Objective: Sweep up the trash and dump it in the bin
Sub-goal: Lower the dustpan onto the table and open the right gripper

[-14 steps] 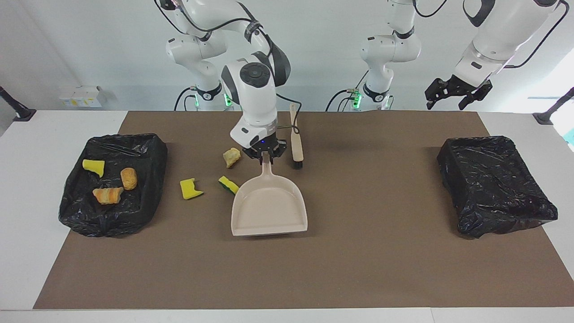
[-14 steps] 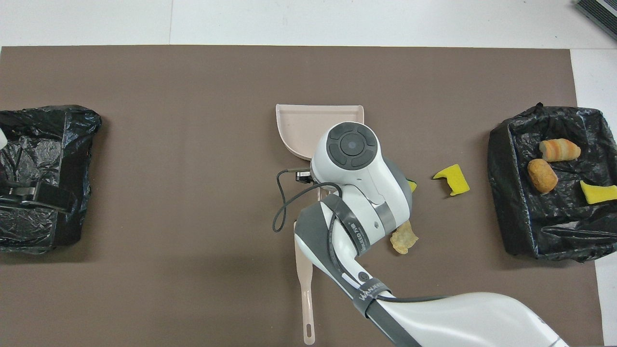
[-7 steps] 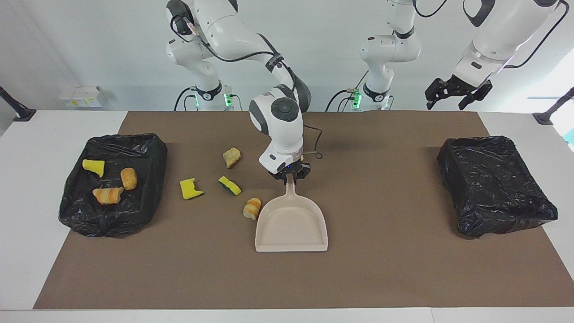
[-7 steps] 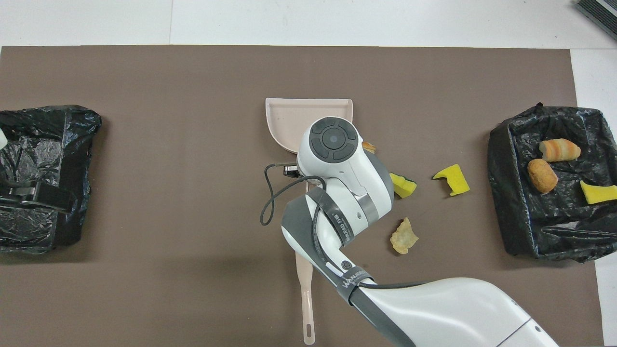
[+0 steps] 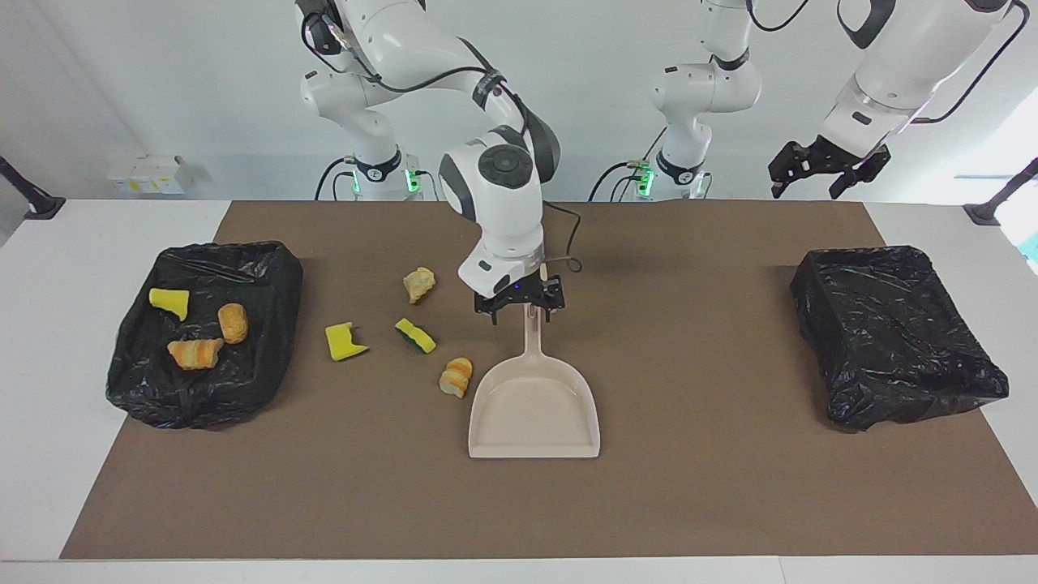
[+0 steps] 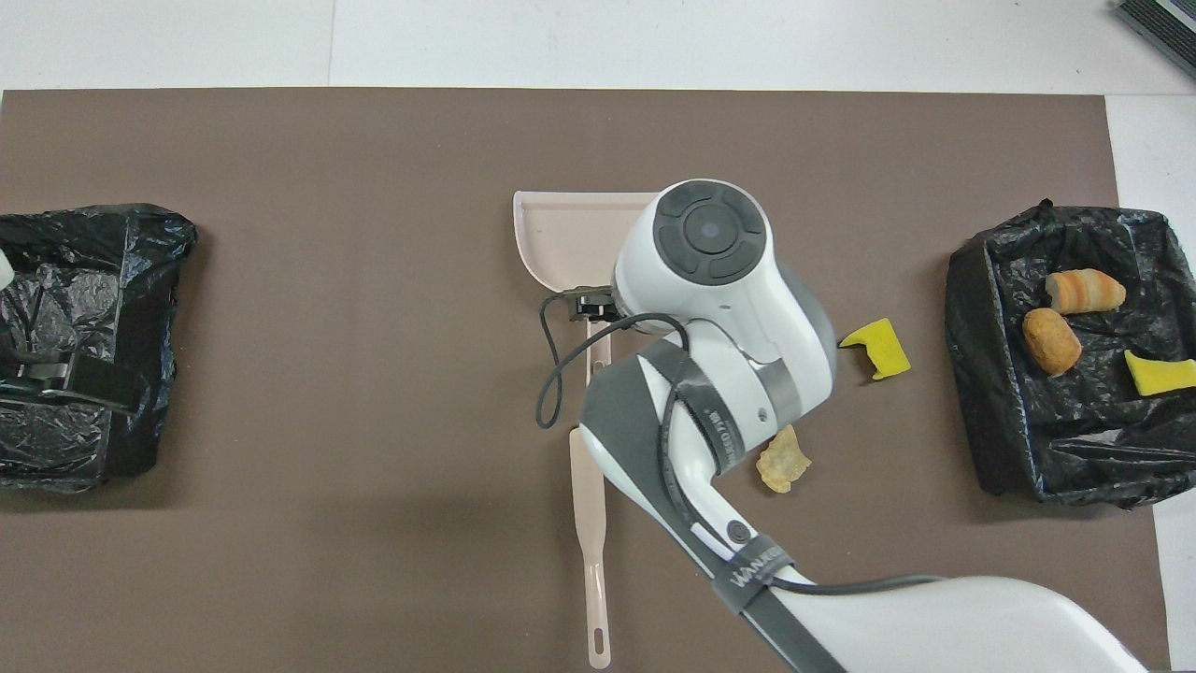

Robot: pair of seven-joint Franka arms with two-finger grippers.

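Your right gripper [image 5: 521,311] hangs over the dustpan [image 5: 534,414] handle with its jaws spread on either side of it, not pinching it; the pan lies flat on the brown mat [image 5: 697,487] with its mouth pointing away from the robots. Your left gripper [image 5: 819,174] waits raised at its own end of the surface, over the mat's edge near the black-lined bin [image 5: 896,332] there, jaws spread. Of the trash, 4 pieces lie loose on the mat: a tan chunk [image 5: 456,376] just beside the pan's edge, a yellow-green sponge [image 5: 414,335], a yellow sponge [image 5: 345,341] and a tan chunk [image 5: 419,284] nearer the robots. 3 more pieces [image 5: 195,324] sit in the bin [image 5: 268,268] at the right arm's end. From overhead, the brush [image 6: 590,551] lies nearer the robots than the pan, and the right arm hides the chunk beside the pan.
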